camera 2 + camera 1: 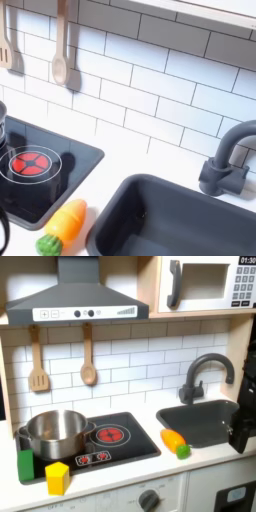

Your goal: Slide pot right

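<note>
Pot (55,434) is the thing to be slid, and it is seen standing on the left burner of the black hob (130,448), close to the hob's left edge and toward the left end of the counter (205,464) in the first exterior view. It is upright and nothing is in contact with it. The step in hand is judged to be the very start: the pot has not yet been reached, and the red right burner (110,435) beside it lies bare as a likely place for it.

A dark shape taken to be the arm (243,424) is seen at the first exterior view's right edge, above the far end of the sink (205,421) and well apart from the pot. Its pose is judged to be withdrawn and low. Whether the fingers are open or closed cannot be told, since they cannot be made out.

The next move is judged to call for a long reach across the sink and the hob, followed by contact with the pot's rim or its left wall, so that it can be pushed along the hob's surface. A toy carrot (175,441) lies on the counter between the hob's right edge and the sink, and it should be cleared on the way. A green block (25,464) and a yellow block (58,478) stand at the counter's front left corner, just in front of the pot.
</note>
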